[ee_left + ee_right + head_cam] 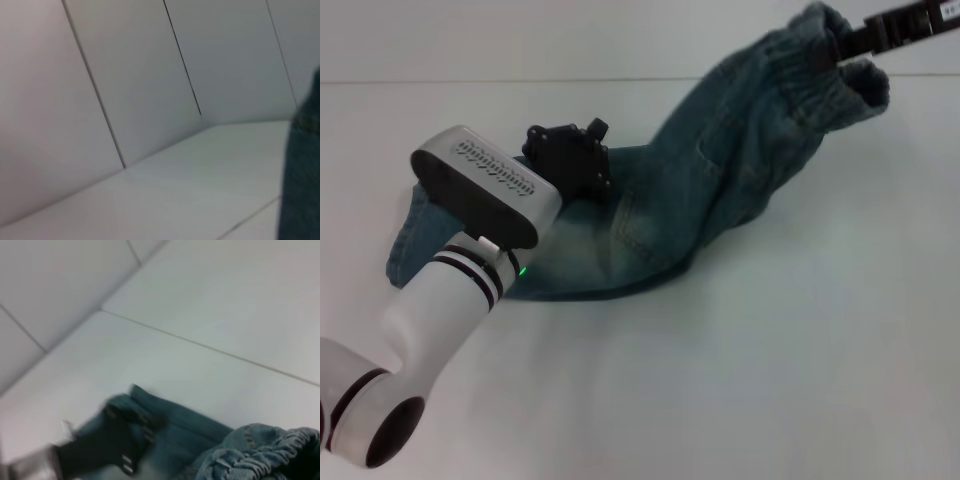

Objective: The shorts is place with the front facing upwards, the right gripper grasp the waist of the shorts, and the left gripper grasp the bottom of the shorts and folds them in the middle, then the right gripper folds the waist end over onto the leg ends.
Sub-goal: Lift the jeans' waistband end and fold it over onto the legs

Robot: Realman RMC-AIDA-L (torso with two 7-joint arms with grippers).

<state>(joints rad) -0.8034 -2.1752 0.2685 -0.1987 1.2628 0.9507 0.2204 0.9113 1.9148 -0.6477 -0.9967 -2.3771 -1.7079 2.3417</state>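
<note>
Denim shorts [700,190] sprawl across the white worktop [770,380], waist [820,75] lifted and pinched by the right gripper [842,47], itself cut off at the edge. Left gripper [575,160] hovers over the leg ends [415,240]; its fingers are hidden.

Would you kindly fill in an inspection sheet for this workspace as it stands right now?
Surface: white table, thin seam line across the far part.
Job's things: shorts, waistband lifted off the table, leg end lying flat.
Clutter: nothing seen.
Grippers: right gripper shut on the waistband at the far right; left gripper low over the leg end, its white arm across the near left.
Cables: nothing seen.
Surroundings: pale panelled wall with dark seams behind the table.
</note>
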